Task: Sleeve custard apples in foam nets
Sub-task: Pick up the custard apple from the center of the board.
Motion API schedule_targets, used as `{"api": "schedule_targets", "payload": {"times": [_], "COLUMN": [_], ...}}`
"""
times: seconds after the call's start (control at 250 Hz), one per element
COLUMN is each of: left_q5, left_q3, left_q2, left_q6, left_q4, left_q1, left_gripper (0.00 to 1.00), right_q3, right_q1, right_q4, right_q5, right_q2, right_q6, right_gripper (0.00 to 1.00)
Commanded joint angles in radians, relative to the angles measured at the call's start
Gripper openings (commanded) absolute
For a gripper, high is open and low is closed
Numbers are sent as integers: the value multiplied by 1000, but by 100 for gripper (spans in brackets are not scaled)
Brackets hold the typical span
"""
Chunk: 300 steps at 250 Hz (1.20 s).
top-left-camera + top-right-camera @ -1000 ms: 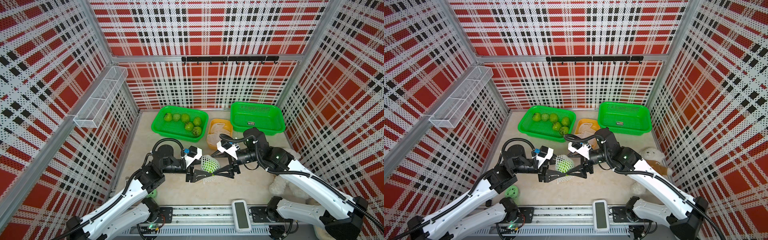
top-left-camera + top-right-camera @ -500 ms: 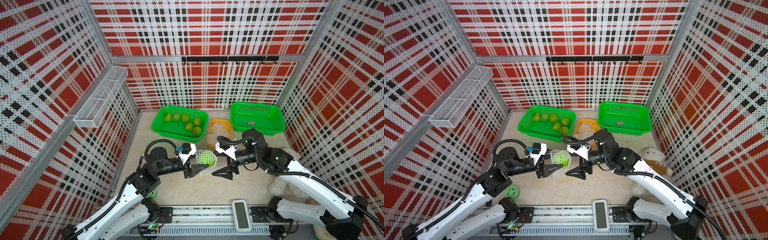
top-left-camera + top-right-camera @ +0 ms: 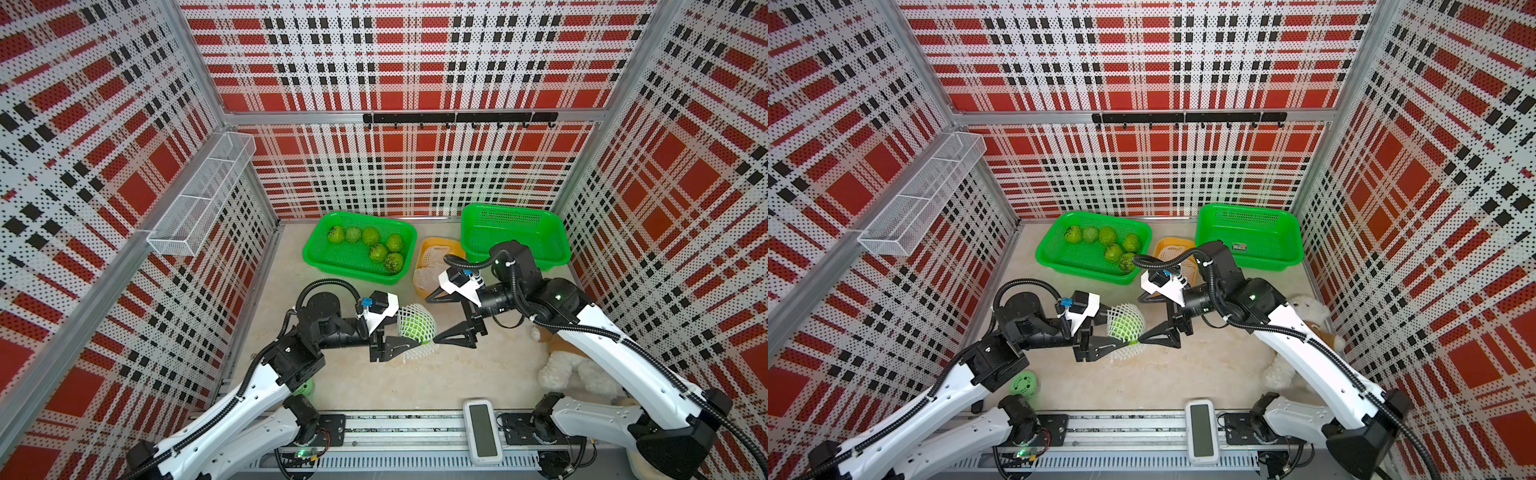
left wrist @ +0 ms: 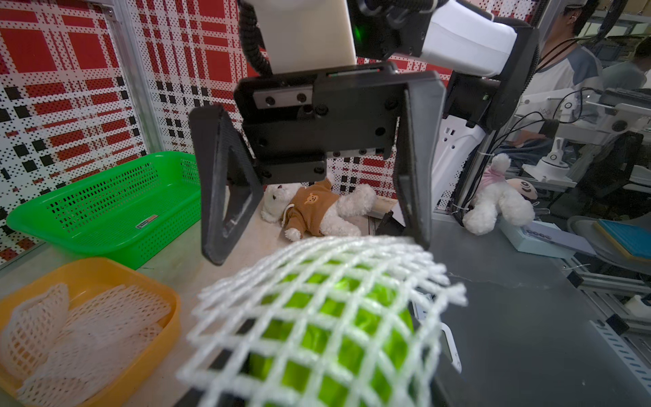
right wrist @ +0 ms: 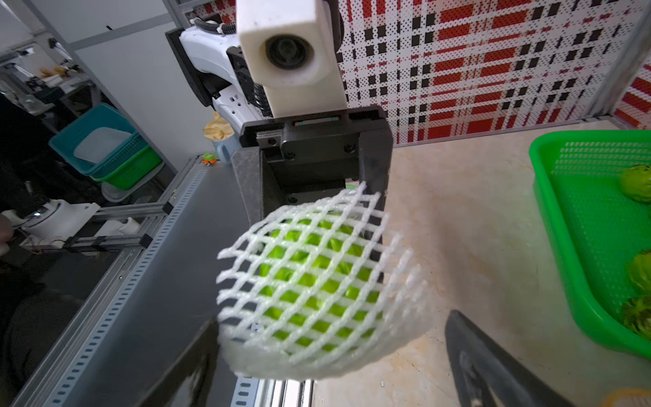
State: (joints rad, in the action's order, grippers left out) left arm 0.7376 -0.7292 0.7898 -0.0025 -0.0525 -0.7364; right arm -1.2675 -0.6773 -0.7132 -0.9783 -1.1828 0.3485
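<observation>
Sticker [image 4: 146, 221] on the far-right green basket [image 3: 513, 232]: print too small to read. The other green basket [image 3: 332, 257] held six custard apples [image 3: 377, 252]. An orange tray [image 3: 440, 240] btwn the two held loose foam nets [image 3: 428, 276]. Left end effector [image 3: 409, 330] was clamped on a seventh custard apple [image 3: 415, 328] sleeved in a foam net [image 3: 411, 309], above the tabletop [image 3: 374, 382] mid-scene. Right end effector [image 3: 431, 320] had jaws wide apart, lower tip at the net's loose end; contact unclear.

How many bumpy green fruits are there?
7 custard apples: six loose in the green basket, one held by the left gripper inside a foam net. Others could hide under the arms.
</observation>
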Motion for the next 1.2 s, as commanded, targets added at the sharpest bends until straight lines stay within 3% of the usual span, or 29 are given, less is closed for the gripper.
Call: {"api": "schedule_targets", "payload": {"times": [0.0,0.22,0.412,0.592,0.696,0.82,0.968,1.089,1.197], "left_q5": [25,19,13,-26,-47,-59,-84,-131,-215], "left_q3": [-10,-12,-12,-10,-12,-13,-13,-9,3], "left_q2": [-8,-6,-8,-15,-15,-10,-13,-26,-45], "left_q6": [7,12,12,19,22,23,19,15,3], "left_q4": [9,8,7,-4,-12,-16,-15,-15,-14], "left_q1": [-5,-5,-4,-4,-3,3,10,16,21], "left_gripper": [40,40,40,40,43,48,66,100,99], "right_q3": [-14,-28,-29,-16,-7,2,-1,0,2], "right_q1": [-17,-84,-104,-111,-111,-112,-112,-112,-111], "right_q4": [27,11,33,84,105,105,93,105,118], "right_q5": [-79,-19,58,122,150,177,214,295,393], "right_q2": [-2,-34,-39,-26,-15,-5,-7,-6,-9], "right_q6": [35,36,12,-23,-38,-35,-29,-44,-61], "right_gripper": [100,97,86,57,48,44,42,39,38]}}
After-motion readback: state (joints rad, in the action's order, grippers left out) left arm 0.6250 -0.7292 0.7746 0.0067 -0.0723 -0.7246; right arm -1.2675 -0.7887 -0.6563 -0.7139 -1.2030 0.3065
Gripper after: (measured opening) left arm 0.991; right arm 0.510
